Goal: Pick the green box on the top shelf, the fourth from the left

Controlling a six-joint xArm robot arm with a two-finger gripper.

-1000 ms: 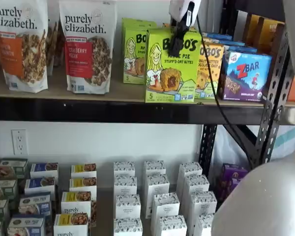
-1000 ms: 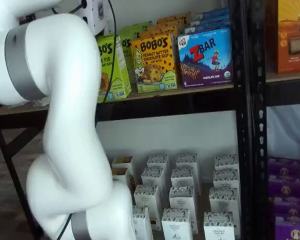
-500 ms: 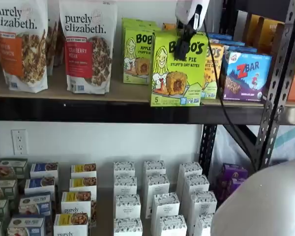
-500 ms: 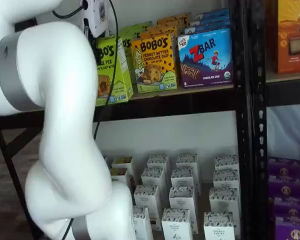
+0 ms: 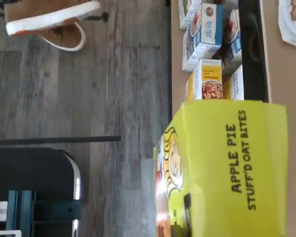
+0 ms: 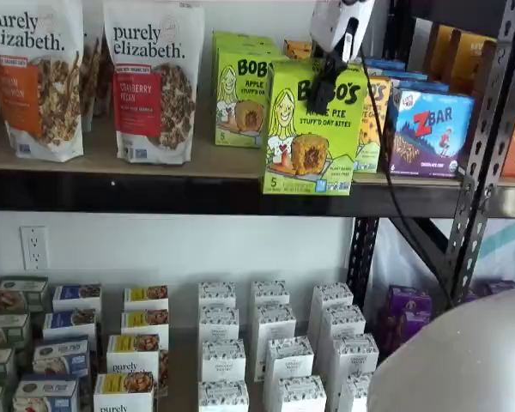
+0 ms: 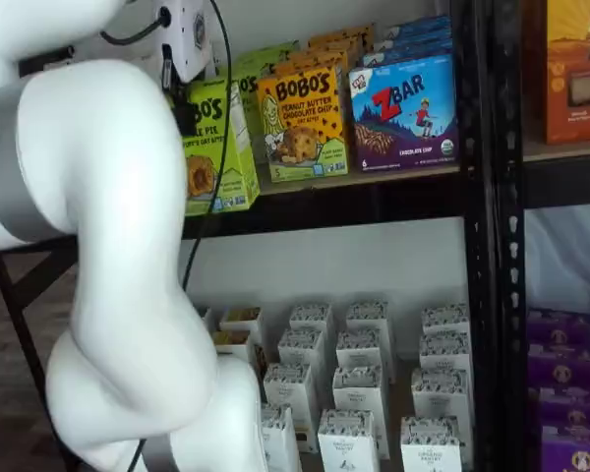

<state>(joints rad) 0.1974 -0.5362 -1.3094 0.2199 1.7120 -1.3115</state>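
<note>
Shelf views both catch the green box [image 6: 312, 127], lime carton with "Apple Pie Stuff'd Oat Bites" and the cartoon girl on the front. Sits out at the front edge of the top shelf [image 6: 154, 190], its bottom overlapping the black rail, well forward of the other cartons. Tilted a touch, top leaning right in one shelf view. Gripper [image 6: 324, 88] clamped shut on its top edge, white body above, black fingers down over the "BOBO'S" lettering, cable trailing off to the right. Same grip seen from the side in the other shelf view [image 7: 185, 116], mostly hidden behind the big white arm [image 7: 108, 246].

Just behind and left, a second green Bobo's box [image 6: 240, 90] still back on the board. Right of it, the orange-yellow peanut butter Bobo's box [image 7: 305, 123], then the blue Zbar box [image 6: 429, 130]. Further left, two purely elizabeth granola bags [image 6: 154, 77].

Wrist view fills up with the green box [image 5: 227, 168] turned sideways, "APPLE PIE STUFF'D OAT BITES" readable, grey wood floor [image 5: 89, 98] beyond it.

Lower level: rows of small white cartons [image 6: 275, 352].
</note>
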